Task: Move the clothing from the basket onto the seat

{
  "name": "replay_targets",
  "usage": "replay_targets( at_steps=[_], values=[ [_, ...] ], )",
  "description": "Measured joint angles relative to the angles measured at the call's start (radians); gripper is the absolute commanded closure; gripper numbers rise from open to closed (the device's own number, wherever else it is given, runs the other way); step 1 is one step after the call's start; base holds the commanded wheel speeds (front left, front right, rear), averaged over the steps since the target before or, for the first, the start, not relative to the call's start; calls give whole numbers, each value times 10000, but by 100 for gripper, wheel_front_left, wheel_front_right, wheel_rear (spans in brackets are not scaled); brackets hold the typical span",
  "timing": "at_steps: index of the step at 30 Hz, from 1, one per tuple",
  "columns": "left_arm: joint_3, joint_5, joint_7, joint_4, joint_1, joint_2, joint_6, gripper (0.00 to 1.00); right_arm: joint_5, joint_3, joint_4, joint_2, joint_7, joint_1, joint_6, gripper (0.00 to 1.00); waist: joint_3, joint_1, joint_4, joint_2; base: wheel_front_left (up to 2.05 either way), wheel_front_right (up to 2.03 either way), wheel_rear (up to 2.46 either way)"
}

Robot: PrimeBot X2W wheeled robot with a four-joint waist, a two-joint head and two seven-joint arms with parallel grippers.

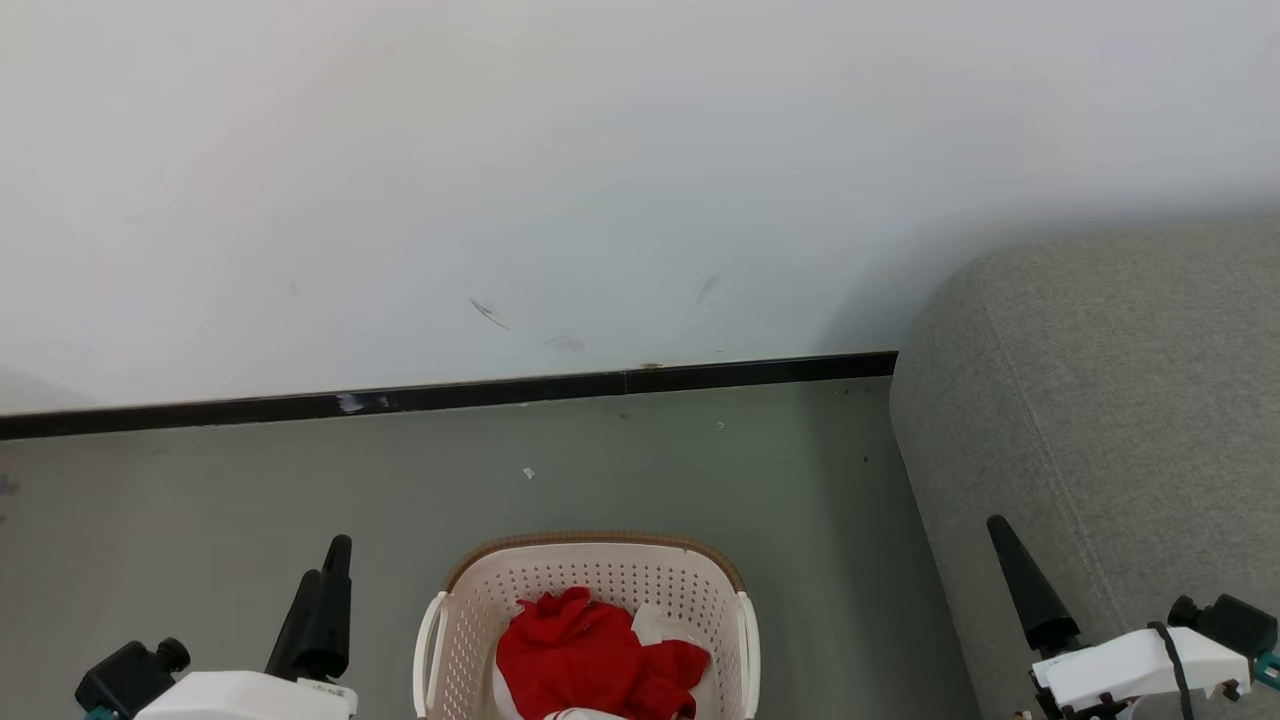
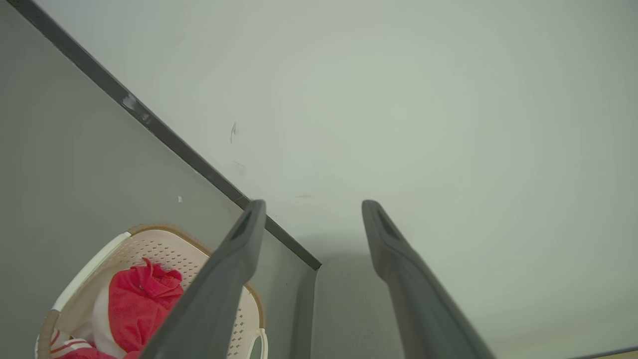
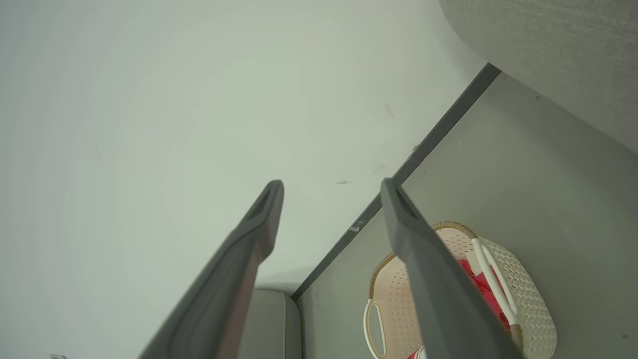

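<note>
The basket sits on the grey floor right in front of the robot, a little way out from the white wall and its black skirting. The red clothing lies bunched inside it (a bit of white cloth peeks out beside the red). The grey seat stands to the basket's right, apart from it. The left gripper hangs in the air left of the basket, jaws spread wide and empty. The right gripper hovers by the seat's edge, jaws just as wide, gripping nothing.
</note>
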Motion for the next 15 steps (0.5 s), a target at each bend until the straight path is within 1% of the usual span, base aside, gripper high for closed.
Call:
replay_targets(
  at_steps=[5, 13, 15],
  values=[
    [-272, 1106, -174, -186, 0, 86, 130, 0, -1200, 79, -224, 19, -102, 0, 0, 0, 12, -3, 8, 0, 0, 0, 0],
    [-577, 2794, -445, -407, 3, 257, 535, 0, -3033, 169, -383, 88, -278, 12, 0, 0, 48, -36, 20, 0, 0, 0, 0],
    [-639, 3170, -506, -441, 6, 265, 629, 0, -3641, 217, -431, 88, -336, 13, 0, 0, 61, -44, 22, 0, 0, 0, 0]
  ],
)
